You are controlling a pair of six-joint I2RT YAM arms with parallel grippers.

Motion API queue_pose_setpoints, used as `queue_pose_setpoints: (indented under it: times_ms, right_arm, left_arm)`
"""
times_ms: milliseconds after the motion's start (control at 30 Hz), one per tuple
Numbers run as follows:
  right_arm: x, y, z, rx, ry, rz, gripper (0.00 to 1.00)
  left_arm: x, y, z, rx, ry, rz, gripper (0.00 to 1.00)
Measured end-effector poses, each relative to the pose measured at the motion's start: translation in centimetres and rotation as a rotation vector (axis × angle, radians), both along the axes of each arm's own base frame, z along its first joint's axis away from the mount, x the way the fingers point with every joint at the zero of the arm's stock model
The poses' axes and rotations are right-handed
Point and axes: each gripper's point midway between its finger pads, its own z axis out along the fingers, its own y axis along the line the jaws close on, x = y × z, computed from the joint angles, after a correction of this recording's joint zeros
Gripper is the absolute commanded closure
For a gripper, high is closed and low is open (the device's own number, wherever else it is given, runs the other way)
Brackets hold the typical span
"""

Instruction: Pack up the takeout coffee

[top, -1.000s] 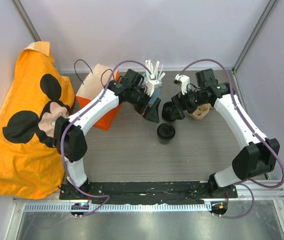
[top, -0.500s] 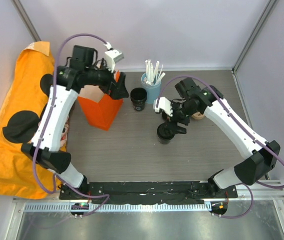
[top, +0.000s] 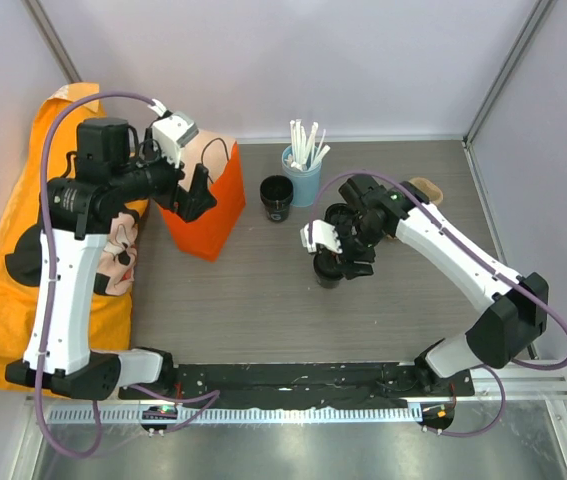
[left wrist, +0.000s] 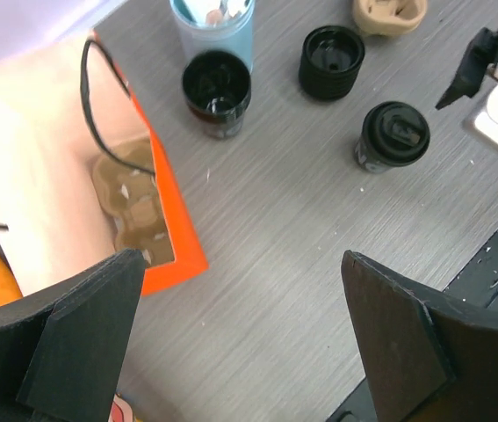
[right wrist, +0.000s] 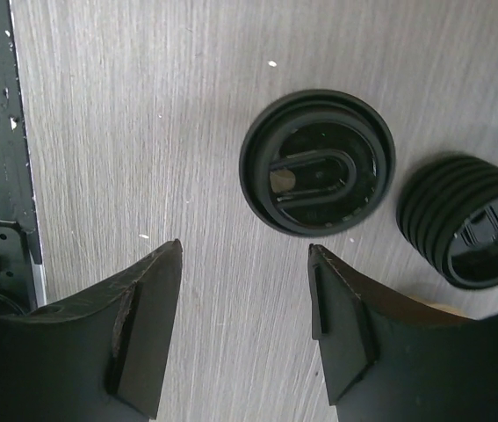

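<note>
Left gripper (left wrist: 240,290): jaws wide, empty, above the orange bag (top: 213,215) mouth, cardboard carrier (left wrist: 134,207) inside. To its right, an open black cup (top: 277,197) beside the straw holder (top: 303,172). Right gripper (right wrist: 244,281): jaws apart, holding nothing. The lidded coffee cup (right wrist: 317,164) sits just ahead of its fingertips, with a ribbed black cup (right wrist: 468,233) beside it.

Top view high behind arm bases (top: 148,365), looking down; wrist views face tabletop (left wrist: 275,264), sharing lidded cup (right wrist: 317,163)

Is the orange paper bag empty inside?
No, a brown cardboard cup tray lies inside the orange paper bag.
</note>
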Motion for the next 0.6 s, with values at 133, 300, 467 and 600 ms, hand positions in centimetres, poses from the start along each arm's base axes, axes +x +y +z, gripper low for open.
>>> queue_pose_setpoints:
  times_ms: [133, 300, 467, 600]
  right_arm:
    - [-0.2, 0.5, -0.9, 0.011, 0.02, 0.048, 0.38]
    - [-0.2, 1.5, -1.5, 0.021, 0.029, 0.084, 0.41]
    - [-0.3, 2.0, -2.6, 0.018, 0.037, 0.103, 0.42]
    - [-0.3, 2.2, -3.8, 0.007, 0.046, 0.11, 0.43]
  left_arm:
    - [0.7, 1.1, -1.6, 0.005, 0.047, 0.045, 0.0]
    - [1.1, 1.7, -1.9, -0.005, 0.058, 0.069, 0.0]
    - [0.8, 1.8, -1.4, -0.031, 0.045, 0.073, 0.0]
    - [0.7, 2.0, -1.0, -0.045, 0.033, 0.078, 0.0]
